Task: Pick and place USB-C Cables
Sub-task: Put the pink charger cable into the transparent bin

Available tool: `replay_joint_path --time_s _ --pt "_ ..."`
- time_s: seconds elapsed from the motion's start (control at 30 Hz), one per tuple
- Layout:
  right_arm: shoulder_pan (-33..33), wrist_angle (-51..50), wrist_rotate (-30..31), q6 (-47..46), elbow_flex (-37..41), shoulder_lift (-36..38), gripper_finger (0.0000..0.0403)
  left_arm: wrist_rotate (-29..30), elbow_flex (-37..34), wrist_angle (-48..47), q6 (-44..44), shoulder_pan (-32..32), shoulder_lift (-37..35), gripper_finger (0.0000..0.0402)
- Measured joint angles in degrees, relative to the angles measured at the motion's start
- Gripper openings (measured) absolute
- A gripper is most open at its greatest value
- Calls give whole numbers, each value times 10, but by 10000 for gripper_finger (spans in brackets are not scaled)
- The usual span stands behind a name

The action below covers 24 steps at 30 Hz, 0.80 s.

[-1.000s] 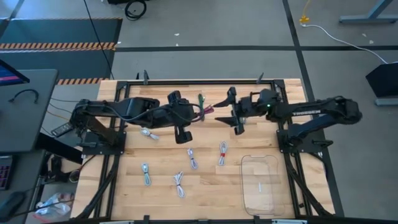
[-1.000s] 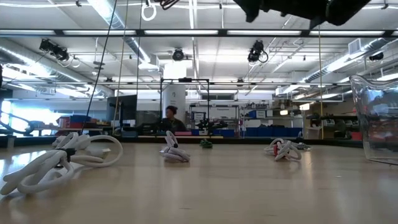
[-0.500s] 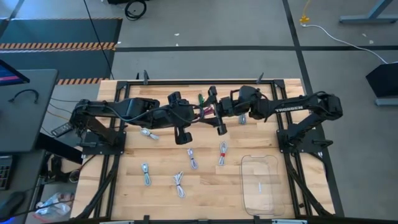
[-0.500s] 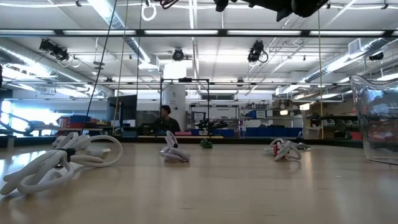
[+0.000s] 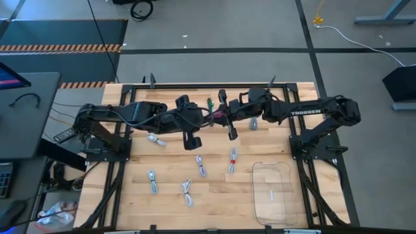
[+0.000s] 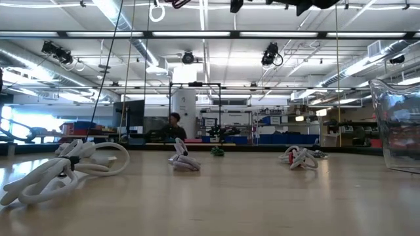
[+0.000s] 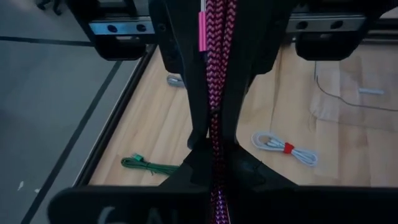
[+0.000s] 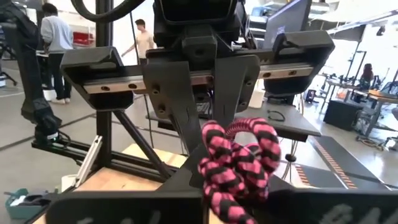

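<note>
Meeting in mid-air above the far middle of the table (image 5: pixel 130 188), the two grippers face each other nose to nose, and the pink braided cable (image 7: pixel 216 74) runs between them: the left gripper (image 5: pixel 207 118) has its fingers pressed on the cable, which runs straight up between them in its wrist view, while the right gripper (image 5: pixel 227 119) sits at the cable's other end, the bundled coil (image 8: pixel 239 163) bunched right at its fingertips. It looks like a hand-over, though whether the right fingers are already biting or only framing the coil, I cannot tell. Just beside the pair, toward the far edge, lies the green cable (image 5: pixel 210 104); a grey bundle (image 5: pixel 253 123) rests close under the right arm. Nearer the front, well apart from the grippers, wait the red-tied cable (image 5: pixel 232 160) and four more grey ones, among them one (image 5: pixel 201 164) beside it. The clear plastic tray (image 5: pixel 271 192) stands at the front right, holding what looks like one small piece. Next call, by my reading: the right gripper needs a sure pinch before the left lets go, then a carry down to the tray.
</note>
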<state>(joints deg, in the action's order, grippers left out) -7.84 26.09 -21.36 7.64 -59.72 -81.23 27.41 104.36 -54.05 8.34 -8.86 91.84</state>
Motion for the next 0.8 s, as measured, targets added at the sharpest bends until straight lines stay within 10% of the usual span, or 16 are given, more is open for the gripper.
replay_joint_path --time_s 0.4,0.8 --pt "-28 -194 143 41 0 99 22 2 1 0 -49 -2 0 175" --pt "-6 -764 238 -155 -122 218 22 2 0 -1 -51 5 0 184"
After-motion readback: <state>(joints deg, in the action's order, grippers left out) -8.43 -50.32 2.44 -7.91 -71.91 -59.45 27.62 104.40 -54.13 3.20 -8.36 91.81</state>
